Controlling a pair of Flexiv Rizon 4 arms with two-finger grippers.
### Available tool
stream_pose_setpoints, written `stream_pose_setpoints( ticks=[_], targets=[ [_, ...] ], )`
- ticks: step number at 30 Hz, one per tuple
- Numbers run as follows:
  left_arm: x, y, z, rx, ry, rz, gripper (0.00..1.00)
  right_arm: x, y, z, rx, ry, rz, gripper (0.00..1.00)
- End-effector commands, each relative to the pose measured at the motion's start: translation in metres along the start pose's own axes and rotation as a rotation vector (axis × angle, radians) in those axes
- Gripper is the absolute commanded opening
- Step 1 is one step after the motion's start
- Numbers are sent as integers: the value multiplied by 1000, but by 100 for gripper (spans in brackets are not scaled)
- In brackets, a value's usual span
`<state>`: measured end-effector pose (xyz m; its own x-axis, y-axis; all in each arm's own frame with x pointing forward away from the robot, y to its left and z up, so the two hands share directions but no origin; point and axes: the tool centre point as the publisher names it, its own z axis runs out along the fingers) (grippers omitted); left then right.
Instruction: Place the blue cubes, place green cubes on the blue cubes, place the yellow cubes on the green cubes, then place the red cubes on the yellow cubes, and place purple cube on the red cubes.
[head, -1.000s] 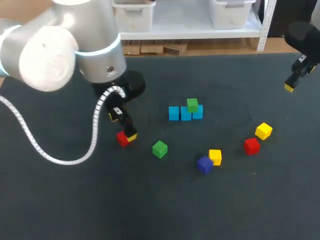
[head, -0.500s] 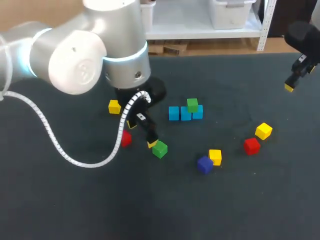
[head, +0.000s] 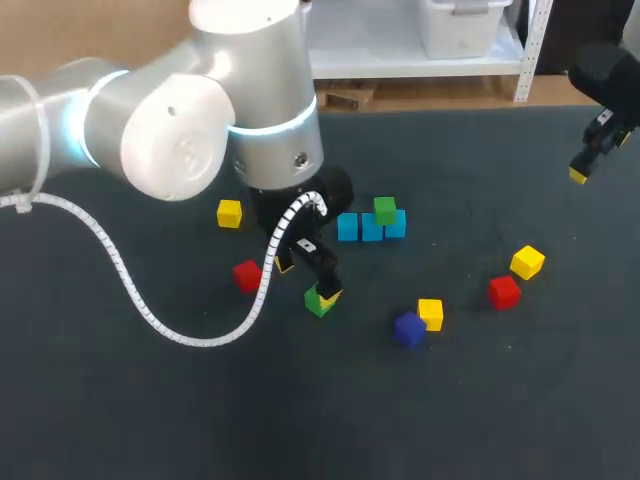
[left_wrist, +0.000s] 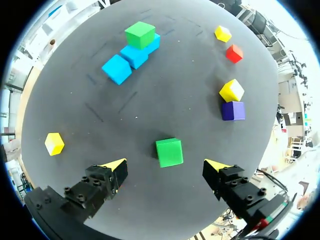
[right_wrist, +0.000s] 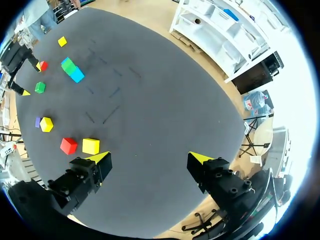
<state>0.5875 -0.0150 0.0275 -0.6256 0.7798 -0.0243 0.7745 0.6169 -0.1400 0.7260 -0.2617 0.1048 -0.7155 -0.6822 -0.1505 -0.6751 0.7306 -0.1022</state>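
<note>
The left hand (left_wrist: 165, 165) is held wide open, and the loose small green cube (left_wrist: 169, 152) sits on the dark table (left_wrist: 150, 100) between its fingers, with a gap on each side. Trouble can be expected if the cube, which is turned a bit against the fingers, gets caught by a corner: it could be twisted or shoved away (classic). Later, the stacked green cube (left_wrist: 139, 34) on the row of light-blue cubes (left_wrist: 131, 55) could be knocked. Those gaps are hidden by the hand in the head view and are only shown in the left wrist view. The right hand (right_wrist: 150, 159), also wide open and empty, is parked over the table's far corner.
</note>
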Motion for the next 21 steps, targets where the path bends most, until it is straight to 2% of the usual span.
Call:
stream_pose_setpoints(
  ticks=[1, 2, 7, 11, 13, 14, 15, 17, 20, 21],
  targets=[
    [-4, -2, 9, 7, 23, -4, 96, 0, 0, 0, -2, -1, -1, 100],
    [-4, -2, 11, 12, 29, -7, 100, 0, 0, 0, -2, -1, -1, 100],
    [-7, -2, 21, 21, 44, -16, 100, 0, 0, 0, -2, -1, -1, 100],
    [-11, -4, 23, 18, 45, -8, 90, 0, 0, 0, -2, -1, -1, 100],
    [-13, -5, 25, 14, 45, -5, 74, 0, 0, 0, -2, -1, -1, 100],
    [-13, -5, 25, 11, 47, -5, 63, 0, 0, 0, -2, -1, -1, 100],
    [-13, -4, 26, 6, 49, -6, 58, 0, 0, 0, -2, -1, -1, 100],
    [-13, -2, 27, 0, 53, -18, 41, 0, 0, 0, -2, -1, -1, 100],
    [-12, 0, 26, -10, 51, -30, 7, 0, 0, 0, -2, -1, -1, 100],
    [-12, 0, 25, -19, 49, -32, 2, 0, 0, 0, -2, -1, -1, 100]
  ],
)
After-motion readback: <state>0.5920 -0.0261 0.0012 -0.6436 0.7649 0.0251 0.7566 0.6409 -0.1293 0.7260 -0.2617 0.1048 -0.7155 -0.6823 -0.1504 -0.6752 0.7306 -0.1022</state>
